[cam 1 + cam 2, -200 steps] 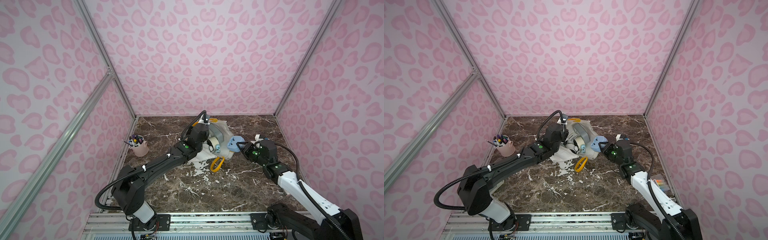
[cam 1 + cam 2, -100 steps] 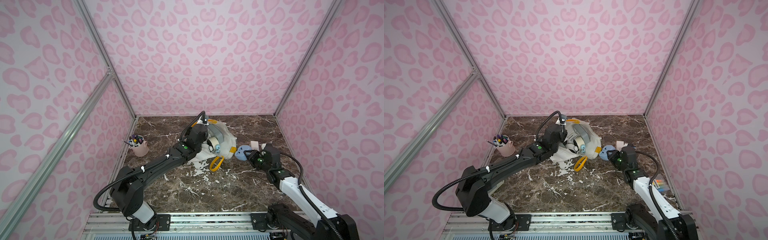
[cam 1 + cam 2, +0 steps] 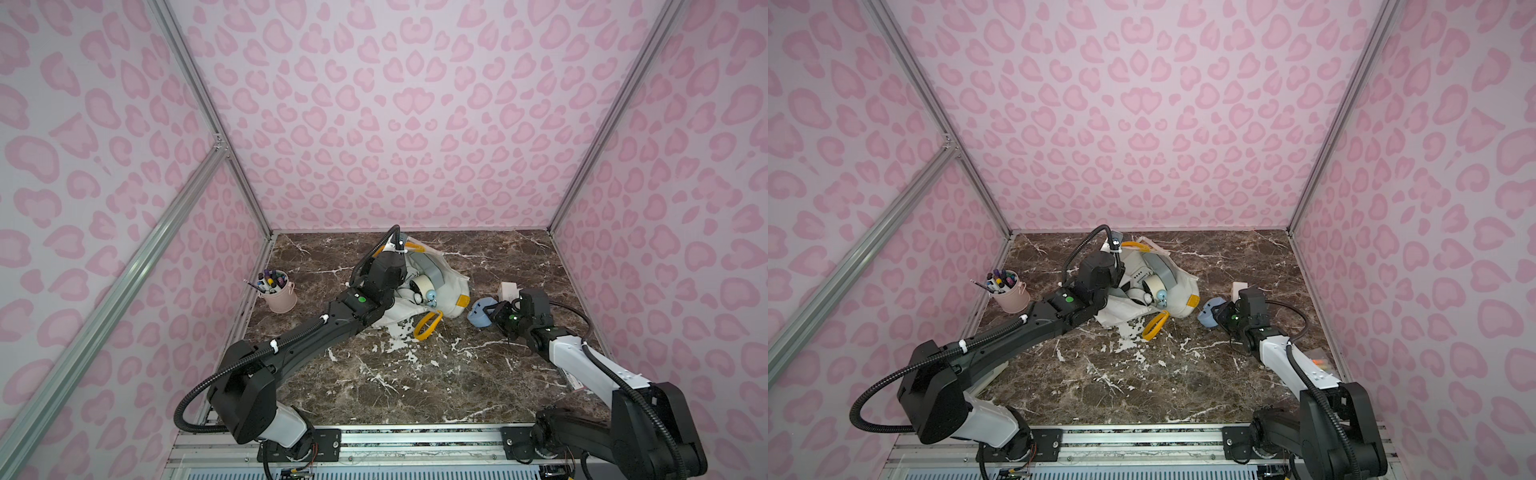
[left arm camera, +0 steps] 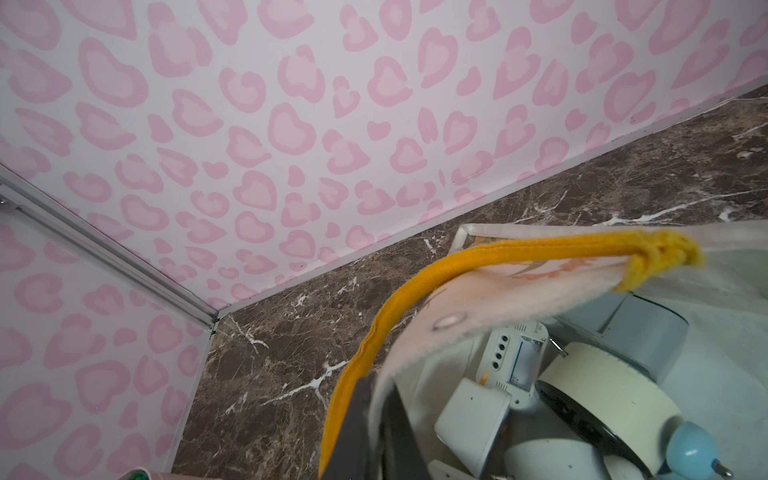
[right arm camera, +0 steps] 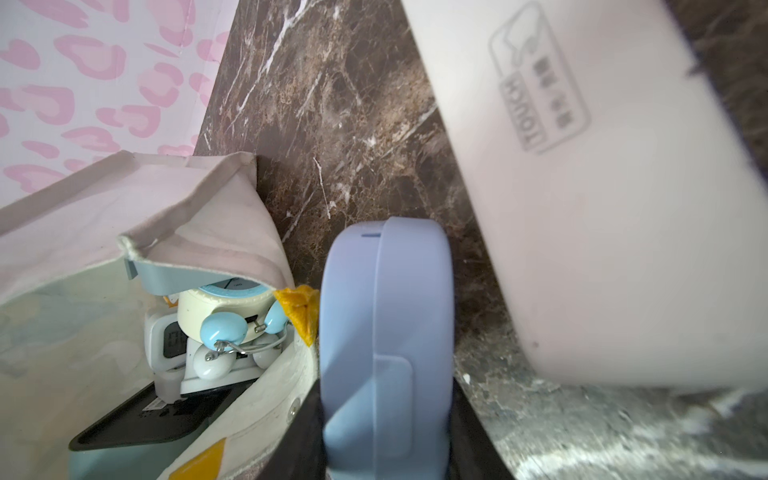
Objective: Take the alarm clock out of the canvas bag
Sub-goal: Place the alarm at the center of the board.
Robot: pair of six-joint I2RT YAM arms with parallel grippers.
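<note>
The off-white canvas bag (image 3: pixel 451 286) (image 3: pixel 1179 293) lies on the marble floor with its mouth held open. My left gripper (image 4: pixel 376 401) is shut on the cloth rim beside a yellow strap handle (image 4: pixel 457 253). A blue alarm clock (image 3: pixel 478 315) (image 3: pixel 1209 314) (image 5: pixel 386 299) is outside the bag, just right of its mouth and low over the floor. My right gripper (image 5: pixel 386 386) (image 3: pixel 494 313) is shut on this clock. Several other clocks remain inside the bag, among them a cream twin-bell clock (image 5: pixel 230 309) and a white digital one (image 4: pixel 515 357).
A white box-shaped clock (image 3: pixel 508 289) (image 5: pixel 602 208) stands on the floor just behind the right gripper. A pink pen bucket (image 3: pixel 277 293) sits at the left wall. The bag's other yellow handle (image 3: pixel 427 326) lies on the floor in front of the bag.
My right gripper has carried the blue alarm clock rightward away from the bag's mouth and down beside the white clock. The left gripper has kept its hold on the rim.
</note>
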